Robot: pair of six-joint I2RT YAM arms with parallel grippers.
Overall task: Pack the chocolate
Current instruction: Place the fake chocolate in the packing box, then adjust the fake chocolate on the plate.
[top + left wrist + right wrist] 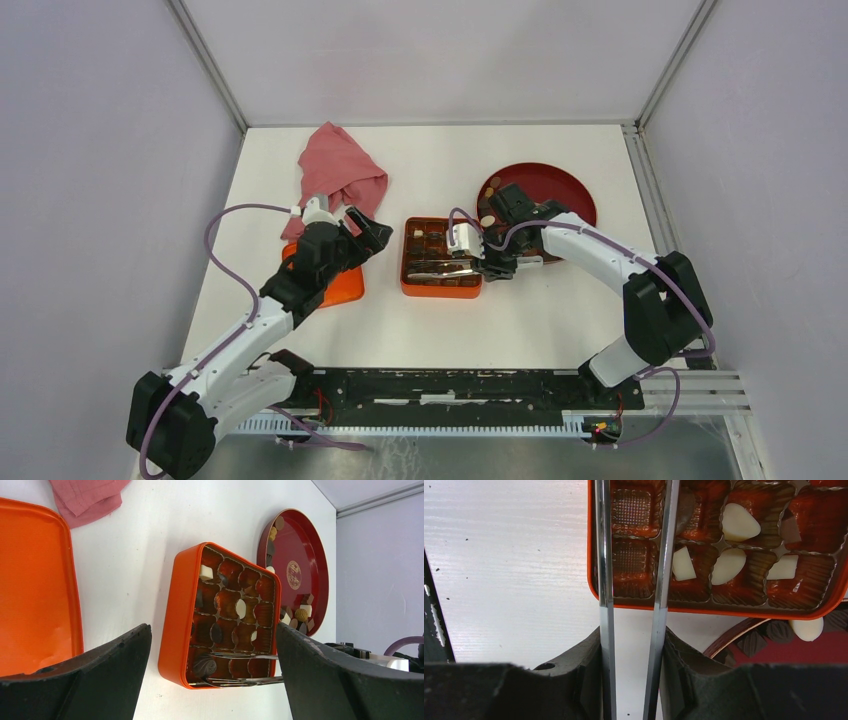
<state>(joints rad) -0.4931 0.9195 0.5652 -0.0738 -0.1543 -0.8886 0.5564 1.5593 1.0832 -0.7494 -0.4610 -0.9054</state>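
The orange gridded box (440,291) sits mid-table with several chocolates in its cells, such as cream-white pieces (739,522). More chocolate (301,615) lies on the dark red plate (560,180). My right gripper (490,262) is shut on metal tongs (605,580), whose two arms reach over the box's near row. A dark swirled chocolate (204,666) sits between the tong tips in a corner cell; I cannot tell whether it is pinched. My left gripper (365,232) hangs wide open left of the box, holding nothing.
The orange lid (340,285) lies flat left of the box, partly under my left arm. A pink cloth (338,170) is bunched at the back left. The plate touches the box's right side. Enclosure walls stand on three sides.
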